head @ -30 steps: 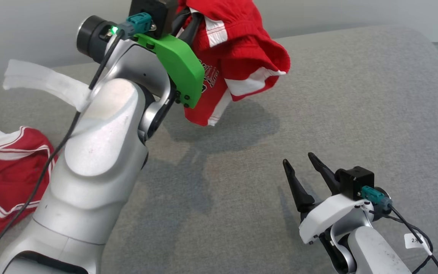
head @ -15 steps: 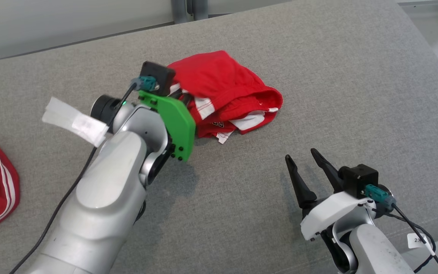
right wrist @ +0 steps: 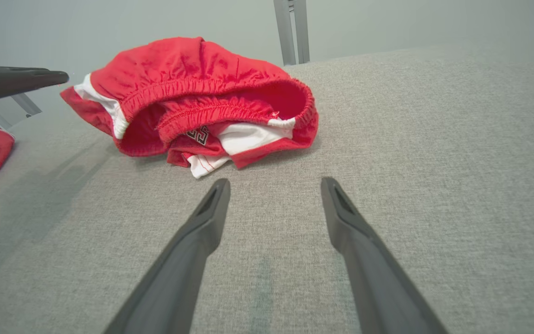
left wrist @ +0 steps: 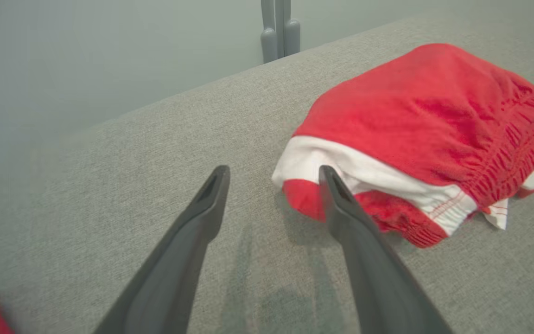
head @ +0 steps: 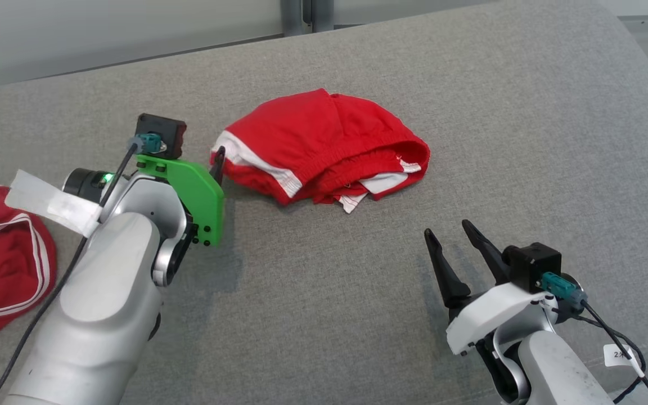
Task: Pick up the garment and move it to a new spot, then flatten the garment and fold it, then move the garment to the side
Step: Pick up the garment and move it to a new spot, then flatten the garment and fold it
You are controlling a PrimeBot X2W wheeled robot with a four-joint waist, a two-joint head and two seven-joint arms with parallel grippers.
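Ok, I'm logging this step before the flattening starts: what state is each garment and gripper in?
red garment: crumpled in a heap on the grey surface, not held.
left gripper: open, empty, beside the garment's white-banded edge.
right gripper: open, empty, apart from the garment.
second red garment: bunched at the left edge, untouched.

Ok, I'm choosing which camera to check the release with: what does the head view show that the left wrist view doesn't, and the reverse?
Head view adds: the right gripper, open, nearer the robot than the red garment, plus the left arm's green bracket.
Left wrist view adds: both fingers of the left gripper, spread wide and clamping nothing, tips beside the garment's white band.
Both share: the red garment lying crumpled on the grey surface, with a grey post behind it.
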